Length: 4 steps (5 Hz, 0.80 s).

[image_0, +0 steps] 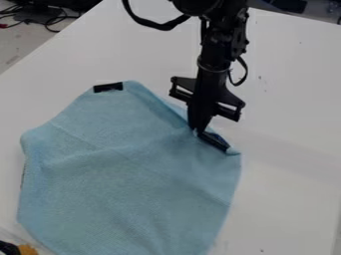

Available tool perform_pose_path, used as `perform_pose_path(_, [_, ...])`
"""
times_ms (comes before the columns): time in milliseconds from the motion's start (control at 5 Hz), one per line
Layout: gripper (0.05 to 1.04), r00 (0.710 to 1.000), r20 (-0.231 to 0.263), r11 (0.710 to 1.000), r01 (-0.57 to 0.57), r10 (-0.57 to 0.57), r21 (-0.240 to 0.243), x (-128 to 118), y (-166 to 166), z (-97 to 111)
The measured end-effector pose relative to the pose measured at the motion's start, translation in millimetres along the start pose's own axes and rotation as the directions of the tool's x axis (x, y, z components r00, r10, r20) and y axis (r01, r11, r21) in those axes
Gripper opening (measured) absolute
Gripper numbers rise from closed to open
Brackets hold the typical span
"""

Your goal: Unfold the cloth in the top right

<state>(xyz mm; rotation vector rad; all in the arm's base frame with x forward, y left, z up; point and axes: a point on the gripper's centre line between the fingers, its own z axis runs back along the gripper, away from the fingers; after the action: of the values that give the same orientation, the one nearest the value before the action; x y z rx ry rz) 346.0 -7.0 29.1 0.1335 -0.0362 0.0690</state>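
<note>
The gripper (197,129) is at the upper right edge of the light blue cloth (126,174), its fingers together and clamped on a bit of that edge. From there the cloth spreads toward the lower left of the view, its bottom running out of the frame. Up and left of the gripper, the edge climbs to a rounded corner, with a black strip (108,87) beside it. Just below and right of the fingertips, a second black strip (214,141) lies along the edge, ending near a small raised corner; from that corner the right edge drops down the view. The far left edge bulges at a rounded bend, well apart from the gripper.

White tabletop (286,149) stretches to the right of the gripper and behind it, and also shows to the left beyond the cloth. The table's rim slants away at the upper left, with dark cables (50,21) past it; another rim crosses behind the arm at the upper right. At the lower left corner sits a black and orange-yellow object (27,249).

The arm (216,55) comes in from the top edge, right of centre, and the gripper points steeply down, tilted slightly toward the left.
</note>
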Motion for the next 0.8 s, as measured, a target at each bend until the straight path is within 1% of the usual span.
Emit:
perform_pose_path(200, [0.052, 0.999, 0.040, 1.000, -0.014, 0.014, 0.006, 21, 0, 22])
perform_pose_path(400, [0.052, 0.998, 0.055, 0.999, -0.008, 0.010, -0.033, 42, -8, 31])
perform_pose_path(600, [0.075, 1.000, 0.025, 0.994, 0.018, -0.016, -0.103, 55, -25, 13])
perform_pose_path(800, [0.222, 1.000, 0.002, 0.987, 0.018, -0.018, -0.158, 54, -36, -2])
